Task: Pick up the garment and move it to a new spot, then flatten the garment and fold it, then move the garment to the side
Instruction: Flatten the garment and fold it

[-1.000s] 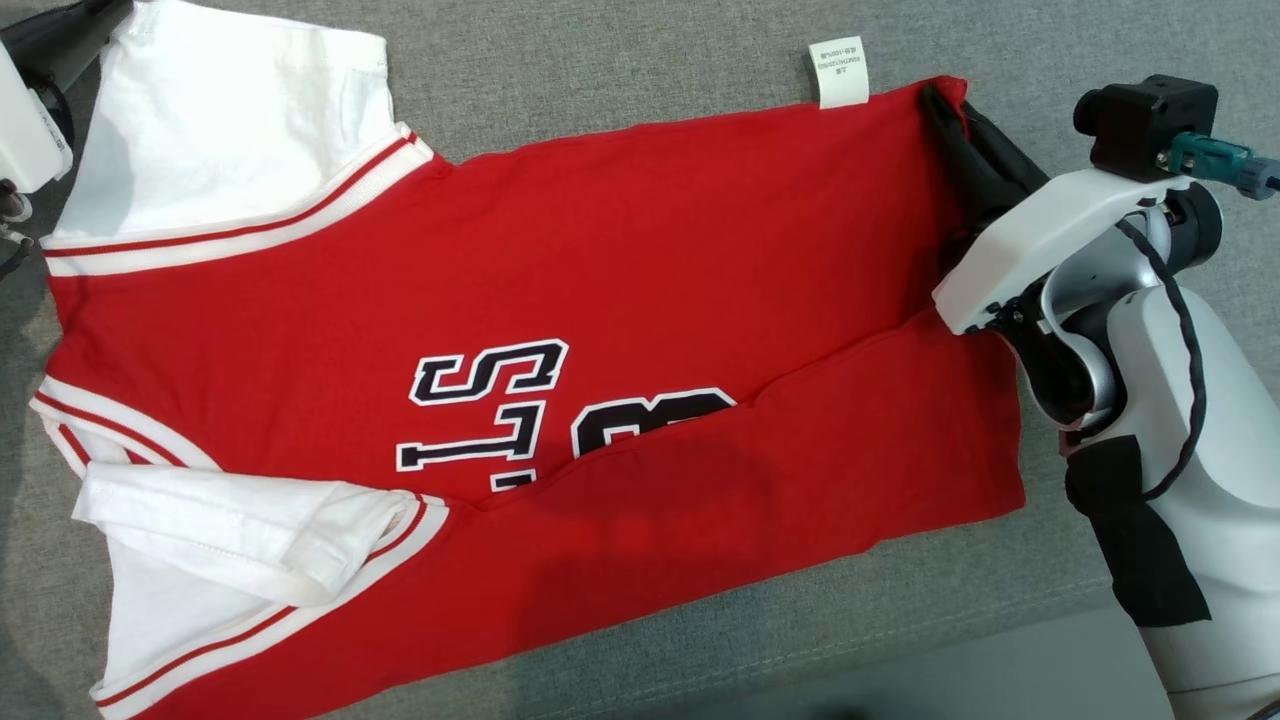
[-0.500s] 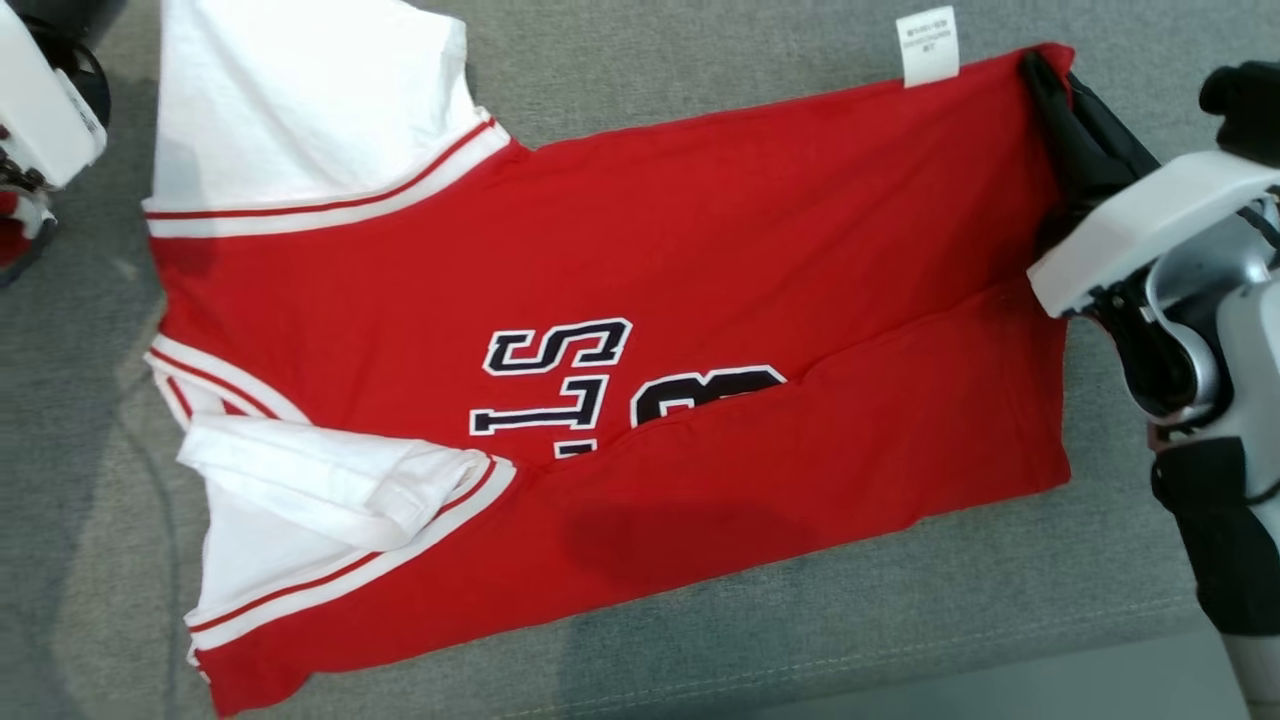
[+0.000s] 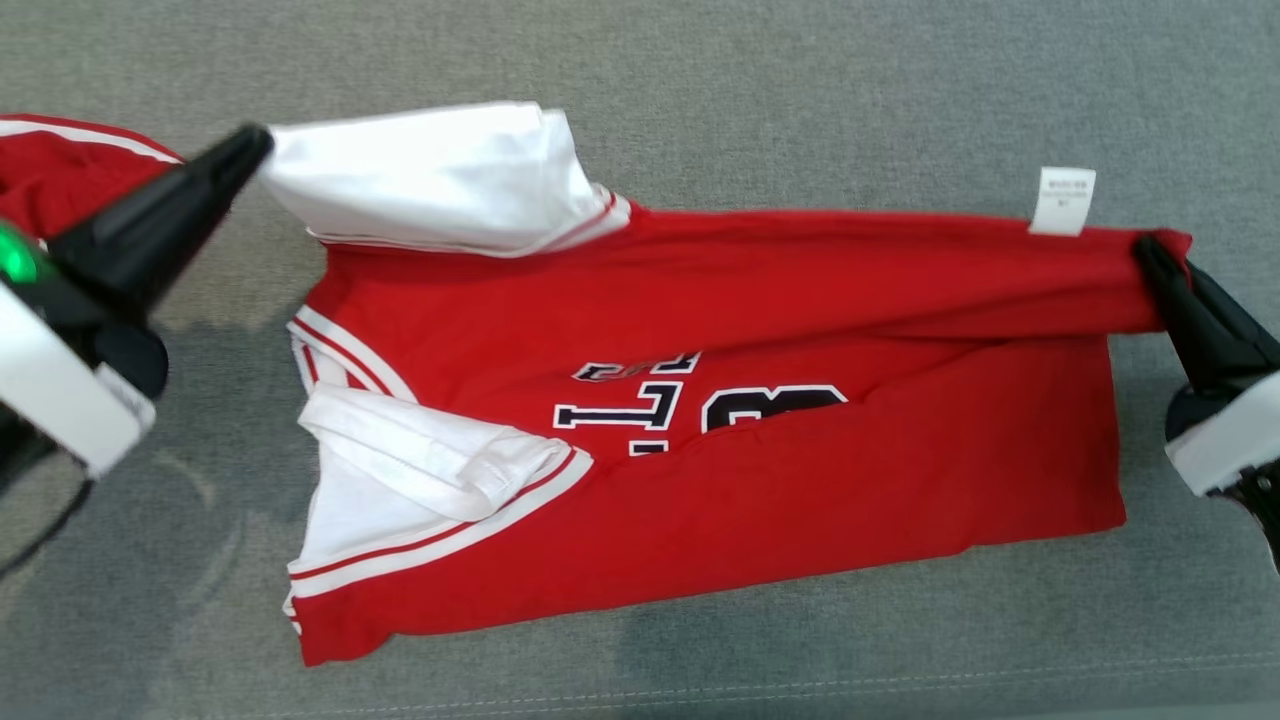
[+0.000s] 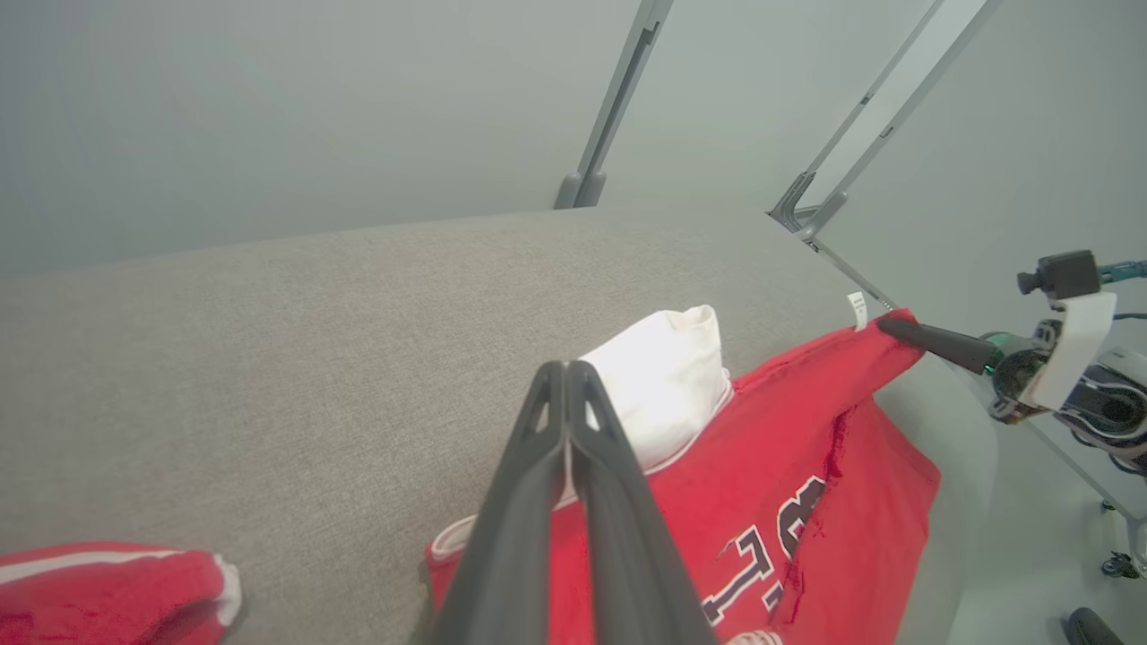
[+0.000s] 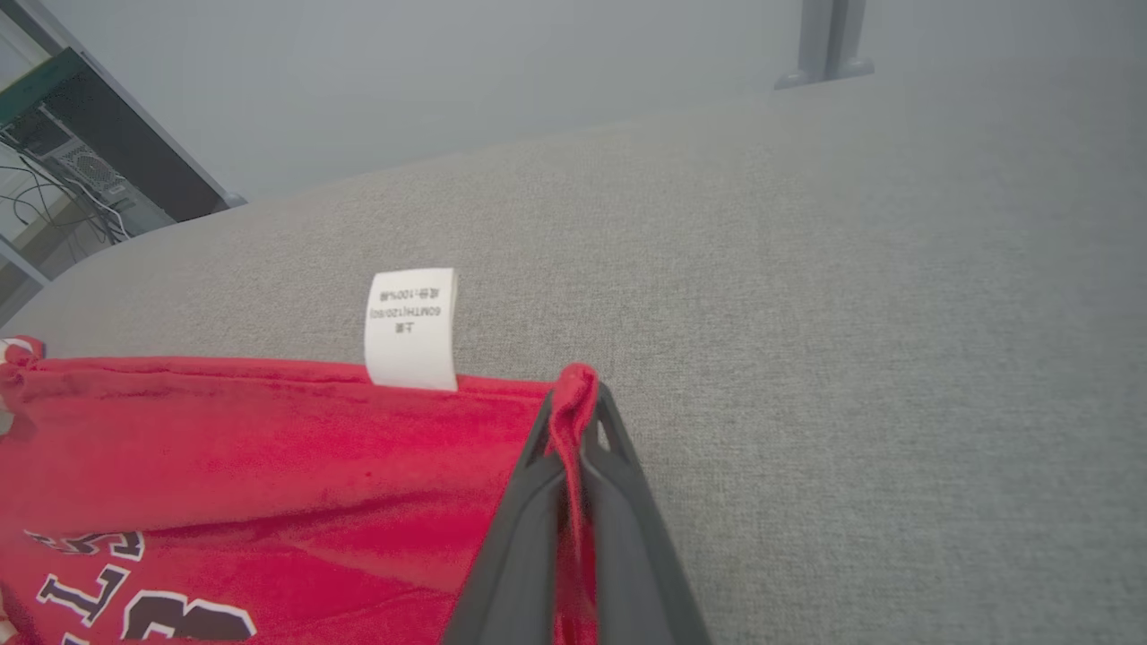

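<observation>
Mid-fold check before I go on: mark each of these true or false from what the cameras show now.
1. The right gripper is shut on the red corner of the garment, beside the white label. True.
2. The left gripper is open and clear of the cloth. False: it is shut, pinching the white sleeve.
3. The printed lettering shows in full. False: folds of red cloth cover part of it.
4. A second red cloth lies on the robot's left, beyond the left gripper. True.
</observation>
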